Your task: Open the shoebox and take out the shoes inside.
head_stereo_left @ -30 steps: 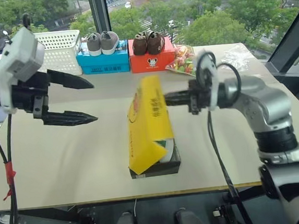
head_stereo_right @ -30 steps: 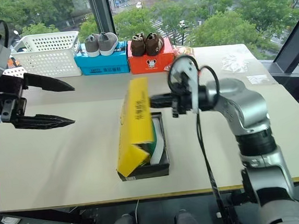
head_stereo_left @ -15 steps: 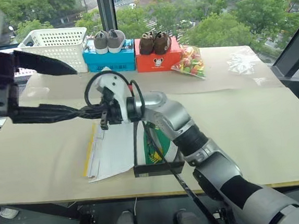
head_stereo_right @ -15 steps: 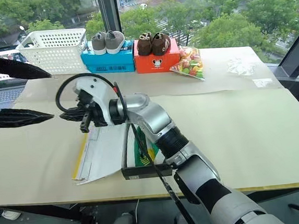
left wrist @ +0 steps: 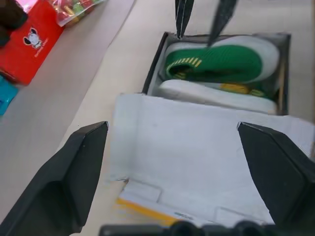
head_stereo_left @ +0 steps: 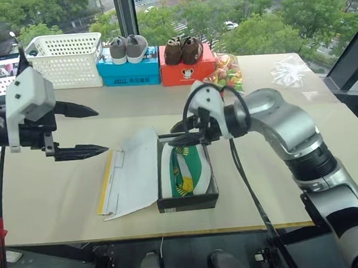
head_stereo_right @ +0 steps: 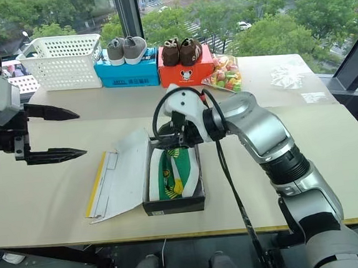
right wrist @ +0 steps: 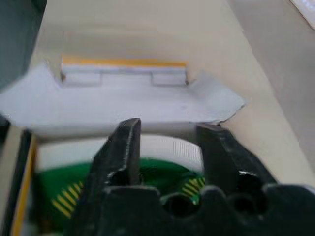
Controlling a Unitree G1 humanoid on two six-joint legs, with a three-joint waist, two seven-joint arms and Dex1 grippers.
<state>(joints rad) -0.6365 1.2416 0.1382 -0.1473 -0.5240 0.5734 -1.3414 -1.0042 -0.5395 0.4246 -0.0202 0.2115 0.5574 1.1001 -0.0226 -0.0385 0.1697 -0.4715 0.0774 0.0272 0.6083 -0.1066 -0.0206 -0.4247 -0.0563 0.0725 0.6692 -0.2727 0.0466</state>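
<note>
Green shoes inside open shoebox

We see the shoebox lying open near the front edge of the table, its dark sides low and its hinged lid folded out flat to the robot's left, white inside up, yellow edge showing. Inside lie the shoes, green and white with yellow accents, side by side.

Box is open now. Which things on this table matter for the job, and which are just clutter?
Job:
- shoebox, lid flat open
- shoes inside it
- right pincer, open above the shoes
- left pincer, open

Clutter:
- white basket
- grey pair on blue box
- brown pair on orange-red box
- candy bag
</note>
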